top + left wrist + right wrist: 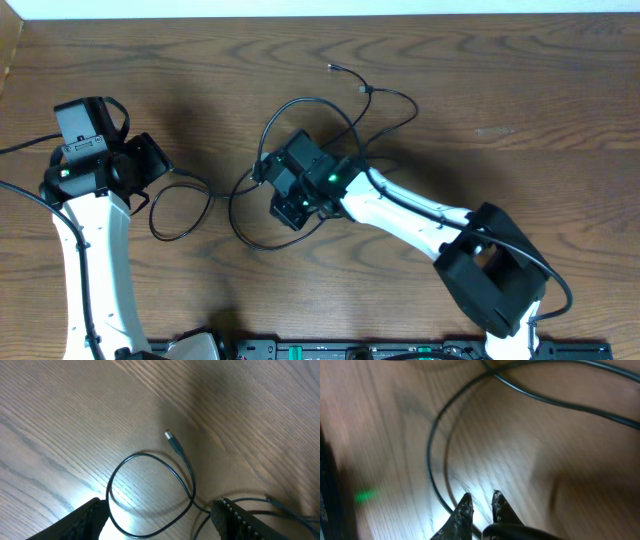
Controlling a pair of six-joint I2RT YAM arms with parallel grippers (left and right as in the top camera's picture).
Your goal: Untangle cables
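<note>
- The left claw [157, 510] stands wide open and grips nothing. A loop of the cables [145, 453] lies on the table [60, 420] under its gap, with a silver plug [169, 435] at 12 o'clock.
- The right claw [481, 507] is only slightly parted, with nothing gripped. The cables curve around it from 9 to 1 o'clock.

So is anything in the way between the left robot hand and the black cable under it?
Nothing visible is. The left gripper hangs open right above the looped black cable, which lies flat on the bare wooden table, its silver plug just beyond the loop. Only air sits between the gripper and the loop.
</note>
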